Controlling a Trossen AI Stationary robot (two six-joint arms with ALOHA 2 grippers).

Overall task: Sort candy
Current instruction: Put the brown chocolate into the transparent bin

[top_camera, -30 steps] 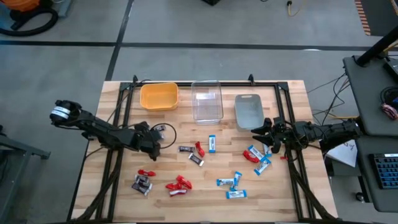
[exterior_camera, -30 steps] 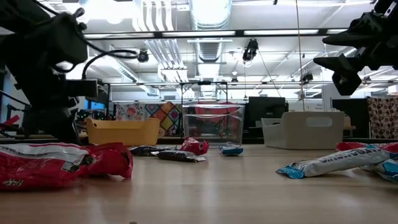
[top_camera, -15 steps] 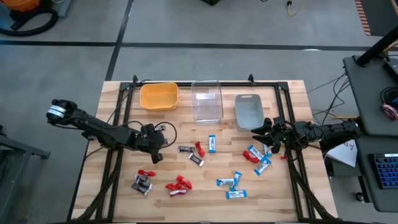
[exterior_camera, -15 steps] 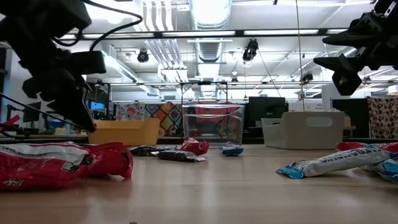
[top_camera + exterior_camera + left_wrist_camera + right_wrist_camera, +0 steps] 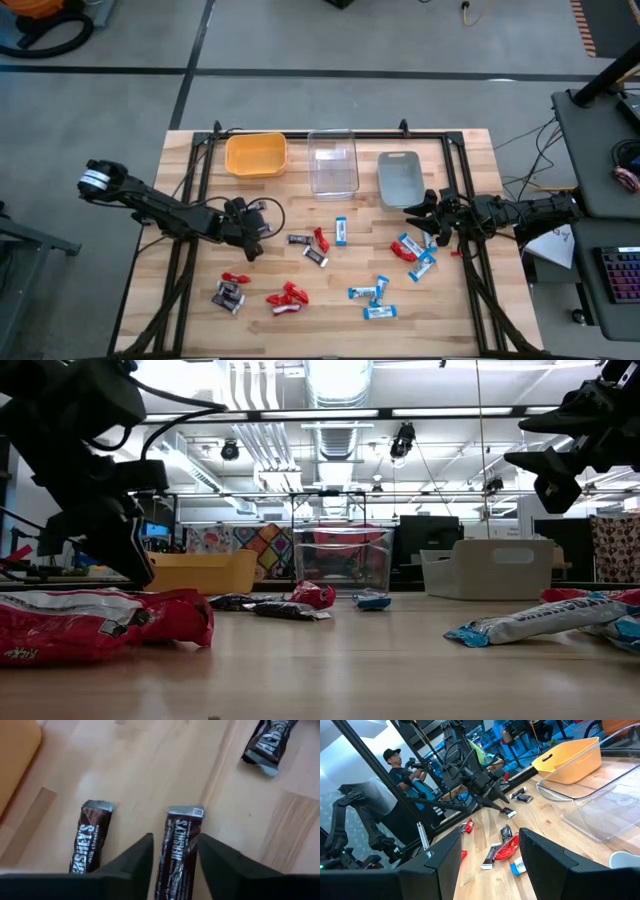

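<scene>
Candy lies scattered on the wooden table (image 5: 200,320): dark brown bars (image 5: 298,240), red ones (image 5: 287,295) and blue-and-white ones (image 5: 410,248). My left gripper (image 5: 250,243) hangs low over the table's left half, open and pointing down. In the left wrist view its fingers stand on either side of a dark brown bar (image 5: 177,852) that lies flat on the wood. A second brown bar (image 5: 90,842) lies beside it and a third (image 5: 267,740) farther off. My right gripper (image 5: 425,222) waits open above the table's right side, holding nothing. My left gripper has one finger on each long side of the dark brown bar (image 5: 172,870), coming from above and lying along it. The bar rests flat on the table. Whether the fingers touch it, I cannot tell.
A yellow bin (image 5: 256,155), a clear bin (image 5: 333,162) and a grey bin (image 5: 400,178) stand in a row along the far edge. A black frame (image 5: 190,200) runs round the tabletop. A person (image 5: 395,762) shows beyond the table in the right wrist view.
My left gripper has shifted a little toward the table's right edge, tipped, and risen slightly, still low over the table.
</scene>
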